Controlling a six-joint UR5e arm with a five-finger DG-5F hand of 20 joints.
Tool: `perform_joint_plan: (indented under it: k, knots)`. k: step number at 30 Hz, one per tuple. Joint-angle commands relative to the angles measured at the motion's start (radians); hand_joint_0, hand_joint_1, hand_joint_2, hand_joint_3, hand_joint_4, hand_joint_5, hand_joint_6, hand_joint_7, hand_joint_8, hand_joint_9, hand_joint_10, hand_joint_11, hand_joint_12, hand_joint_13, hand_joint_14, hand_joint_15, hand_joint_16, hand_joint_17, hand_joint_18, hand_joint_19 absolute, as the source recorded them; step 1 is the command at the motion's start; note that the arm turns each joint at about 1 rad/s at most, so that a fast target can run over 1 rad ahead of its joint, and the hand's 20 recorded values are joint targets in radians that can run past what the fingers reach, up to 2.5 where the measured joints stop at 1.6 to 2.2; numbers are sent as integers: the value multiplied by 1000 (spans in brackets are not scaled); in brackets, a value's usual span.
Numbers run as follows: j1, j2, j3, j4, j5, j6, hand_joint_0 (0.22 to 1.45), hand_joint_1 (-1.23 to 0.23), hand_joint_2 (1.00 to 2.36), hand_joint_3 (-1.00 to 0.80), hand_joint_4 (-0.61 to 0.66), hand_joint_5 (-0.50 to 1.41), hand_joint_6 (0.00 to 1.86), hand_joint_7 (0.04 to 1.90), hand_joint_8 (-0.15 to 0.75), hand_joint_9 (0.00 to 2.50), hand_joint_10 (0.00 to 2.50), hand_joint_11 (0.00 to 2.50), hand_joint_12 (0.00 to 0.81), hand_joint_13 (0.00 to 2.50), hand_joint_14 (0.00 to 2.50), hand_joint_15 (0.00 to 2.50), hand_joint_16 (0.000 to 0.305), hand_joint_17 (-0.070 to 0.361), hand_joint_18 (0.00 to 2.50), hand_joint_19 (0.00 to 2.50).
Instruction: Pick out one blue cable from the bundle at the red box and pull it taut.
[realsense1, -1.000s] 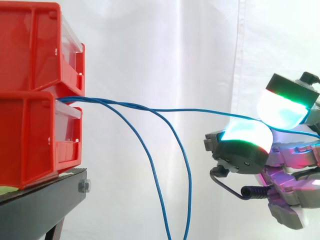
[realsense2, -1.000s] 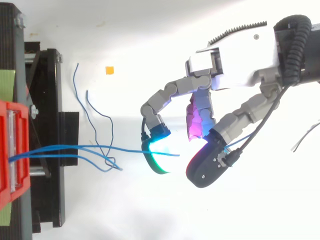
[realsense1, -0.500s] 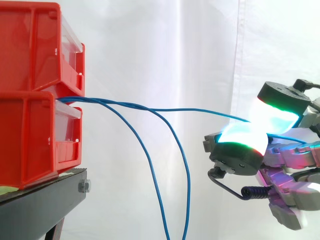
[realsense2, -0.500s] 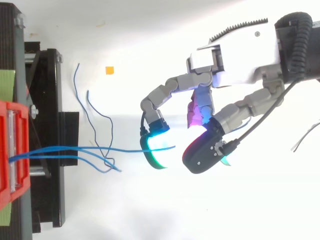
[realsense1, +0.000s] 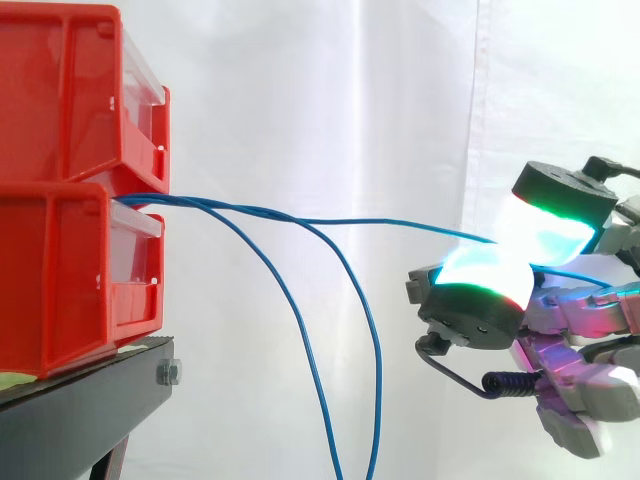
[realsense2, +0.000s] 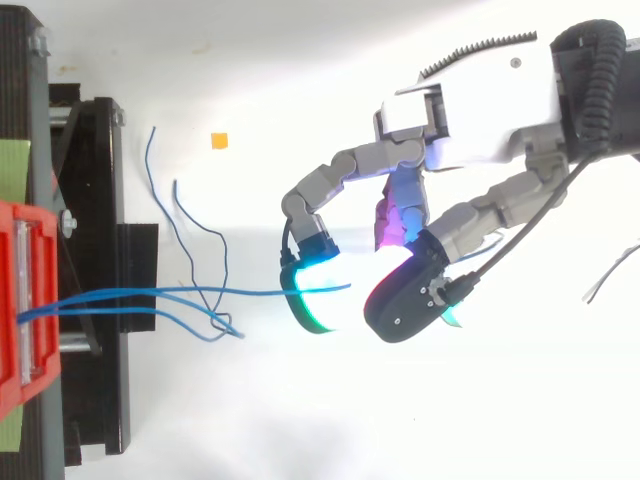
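Two red bins are stacked on a black stand at the left. A bundle of blue cables leaves the lower bin. One blue cable runs nearly level to the right into my hand. It passes between two glowing fingertips that press together on it. In the top view the same cable reaches the cyan-green pad of my hand. It still sags a little.
Two other blue cables droop from the bundle and hang down past the lower edge. Their thin loose ends lie on the white floor beside the stand. A small orange scrap lies farther off.
The upper glowing pad has come down onto the lower one, with the blue cable between them. The hand has edged slightly toward the top edge of the top view.
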Motion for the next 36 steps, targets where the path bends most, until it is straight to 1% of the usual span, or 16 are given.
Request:
perform_joint_plan:
  k: [1,4,6,8,9,12,13,15,16,18,30,36]
  knots:
    - [-1,1,1,0,-1,0,522,-777,1140,-215,-108,103,505,1385,229,1562,18,489,366,1091,13,427,56,127,955,482]
    - [-1,-1,-1,0,-1,0,540,-787,1069,-210,-98,101,505,1402,225,1552,17,481,363,1081,14,436,56,126,940,491]
    - [-1,-1,-1,2,1,0,544,-787,1056,-210,-91,101,504,1416,228,1548,17,489,366,1077,14,439,56,126,926,492]
    - [-1,-1,1,0,1,0,561,-786,1004,-203,-76,100,504,1429,223,1541,20,500,363,1065,15,439,55,123,914,500]
    - [-1,1,1,0,1,0,564,-786,1000,-205,-74,100,504,1436,227,1538,18,502,363,1062,16,444,55,123,911,501]
    - [-1,-1,1,0,-1,-5,569,-741,1004,-257,-54,92,502,1465,234,1502,21,528,361,1025,17,456,53,118,867,532]
    - [-1,-1,1,0,-1,-6,568,-693,1008,-298,-63,86,501,1500,232,1464,20,553,348,999,16,482,49,111,822,559]
    - [-1,-1,1,0,-1,-6,564,-645,1010,-337,-76,76,512,1503,218,1435,22,592,333,960,19,493,45,100,768,590]
    - [-1,-1,1,0,-1,-8,560,-612,1010,-364,-86,63,542,1439,210,1406,22,600,318,939,20,510,41,93,733,611]
    - [-1,-1,-1,0,-1,-8,558,-582,1008,-394,-82,57,561,1402,212,1391,24,584,317,938,18,505,41,93,733,611]
    - [-1,-1,1,2,-1,-8,534,-488,1004,-450,-93,46,604,1313,224,1369,23,567,323,929,19,495,43,96,737,607]
    - [-1,-1,1,2,-1,-8,534,-480,1002,-469,-101,42,627,1256,213,1365,23,559,324,928,18,493,43,96,743,605]
